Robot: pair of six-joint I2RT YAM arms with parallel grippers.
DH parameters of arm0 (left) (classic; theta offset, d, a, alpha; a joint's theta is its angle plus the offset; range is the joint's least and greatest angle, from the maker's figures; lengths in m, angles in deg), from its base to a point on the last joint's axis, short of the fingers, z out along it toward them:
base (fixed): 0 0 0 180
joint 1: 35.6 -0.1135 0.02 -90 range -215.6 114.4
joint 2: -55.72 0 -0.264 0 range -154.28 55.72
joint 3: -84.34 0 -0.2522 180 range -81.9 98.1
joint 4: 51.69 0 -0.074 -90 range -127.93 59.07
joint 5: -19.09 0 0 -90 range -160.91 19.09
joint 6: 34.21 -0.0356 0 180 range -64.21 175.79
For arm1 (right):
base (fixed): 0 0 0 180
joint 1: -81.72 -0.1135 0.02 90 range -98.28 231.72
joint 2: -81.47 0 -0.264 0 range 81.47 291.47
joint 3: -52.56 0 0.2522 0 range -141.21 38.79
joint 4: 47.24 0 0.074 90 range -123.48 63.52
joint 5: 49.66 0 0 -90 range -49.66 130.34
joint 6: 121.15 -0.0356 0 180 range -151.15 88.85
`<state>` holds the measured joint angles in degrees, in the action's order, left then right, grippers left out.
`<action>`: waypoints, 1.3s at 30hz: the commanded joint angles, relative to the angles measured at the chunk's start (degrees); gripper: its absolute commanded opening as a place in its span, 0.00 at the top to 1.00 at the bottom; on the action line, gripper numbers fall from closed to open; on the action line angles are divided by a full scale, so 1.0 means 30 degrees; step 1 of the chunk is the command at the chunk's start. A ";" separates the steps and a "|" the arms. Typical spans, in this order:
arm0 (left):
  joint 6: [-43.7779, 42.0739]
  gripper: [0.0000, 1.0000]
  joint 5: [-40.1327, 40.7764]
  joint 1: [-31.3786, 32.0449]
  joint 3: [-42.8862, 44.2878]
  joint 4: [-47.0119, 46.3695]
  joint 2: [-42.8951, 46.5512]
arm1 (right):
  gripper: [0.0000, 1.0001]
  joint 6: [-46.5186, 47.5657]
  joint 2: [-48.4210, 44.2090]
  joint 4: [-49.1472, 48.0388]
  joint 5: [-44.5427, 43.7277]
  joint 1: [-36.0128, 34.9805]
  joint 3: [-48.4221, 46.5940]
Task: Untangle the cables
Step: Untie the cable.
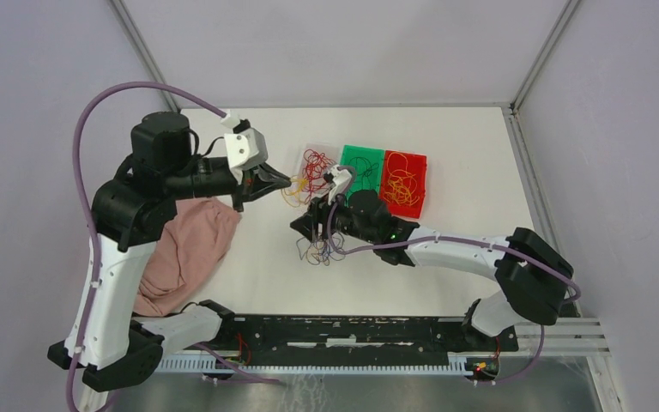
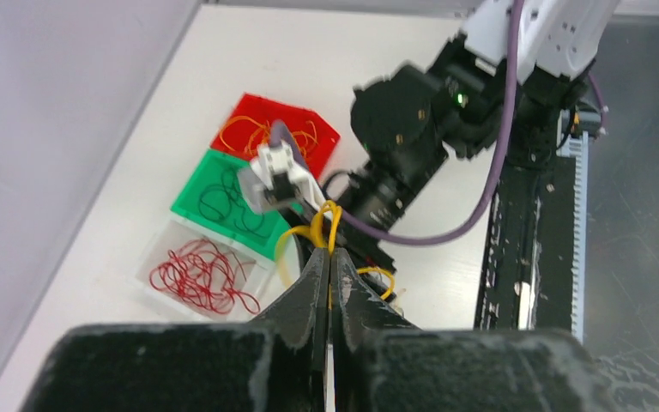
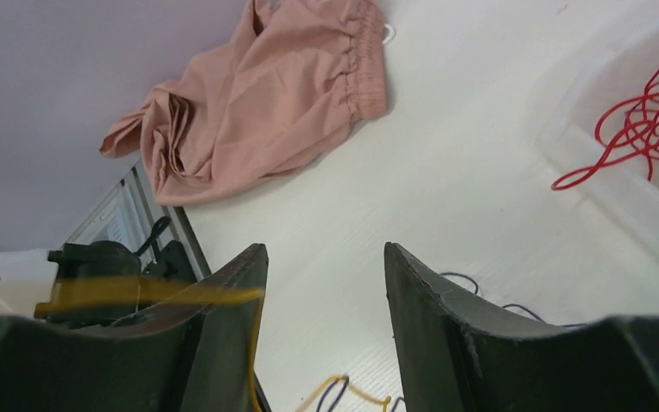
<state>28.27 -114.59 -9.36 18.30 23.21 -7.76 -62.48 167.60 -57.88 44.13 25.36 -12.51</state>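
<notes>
Looping thinly, a yellow cable sits pinched in the closed left jaws; right jaws stand apart.

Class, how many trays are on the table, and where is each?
3, side by side near the table's far edge: a clear tray on the left with red cables, a green tray in the middle, a red tray on the right. None looks hidden.

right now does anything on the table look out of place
A crumpled pink cloth lies at the table's left edge, unlike anything else in this cable setup. A loose tangle of cables also sits on the bare surface outside the three trays.
</notes>
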 commanded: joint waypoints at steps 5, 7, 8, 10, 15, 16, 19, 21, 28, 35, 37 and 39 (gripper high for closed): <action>0.1369 0.97 0.2625 0.0065 0.2380 -0.4599 0.0101 | 0.42 -0.1416 0.0916 -0.2370 -0.1472 -0.0477 0.2303; 0.1297 0.97 0.3784 0.0062 0.2501 -0.6029 0.0290 | 0.42 -0.1596 0.1010 -0.2659 -0.1862 -0.0500 0.2853; 0.1281 0.97 0.4362 0.0067 0.2467 -0.6799 0.0410 | 0.42 -0.1637 0.1065 -0.2788 -0.2016 -0.0496 0.3087; 0.1167 0.97 0.5360 0.0046 0.2531 -0.8270 0.0617 | 0.42 -0.1648 0.1135 -0.2879 -0.2224 -0.0521 0.3411; 0.0764 0.97 0.7111 0.0056 0.3213 -1.1164 0.0779 | 0.42 -0.1818 0.1314 -0.3032 -0.2660 -0.0545 0.4172; 0.0617 0.97 0.7385 0.0044 0.3421 -1.1557 0.0724 | 0.42 -0.1863 0.1371 -0.3032 -0.2669 -0.0549 0.4292; -0.0177 0.97 0.8246 0.0062 0.3872 -1.2937 0.0610 | 0.42 -0.2057 0.1600 -0.3339 -0.2740 -0.0594 0.4935; -0.0691 0.97 0.9064 0.0055 0.4018 -1.4279 0.0541 | 0.43 -0.2321 0.1828 -0.3630 -0.2883 -0.0627 0.5495; -0.1864 0.97 1.0683 0.0050 0.3907 -1.8932 0.0488 | 0.51 -0.2988 0.2606 -0.4060 -0.3239 -0.0743 0.6418; -0.1648 0.97 0.9480 0.0049 0.4770 -1.7415 0.0230 | 0.34 -0.2817 0.1181 -0.3552 -0.3014 -0.0766 0.6610; -0.1231 0.97 0.8272 0.0055 0.4398 -1.6126 0.0406 | 0.20 -0.2089 -0.0472 -0.1607 -0.2936 -0.0785 0.5844; -0.0875 0.97 0.7284 0.0051 0.3596 -1.5083 0.0765 | 0.10 -0.1271 -0.2285 0.0356 -0.2674 -0.0799 0.4868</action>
<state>24.70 -86.61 -9.36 30.94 -27.95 -6.45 -70.31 171.22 -62.67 35.41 23.35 7.64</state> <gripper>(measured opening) 0.043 0.822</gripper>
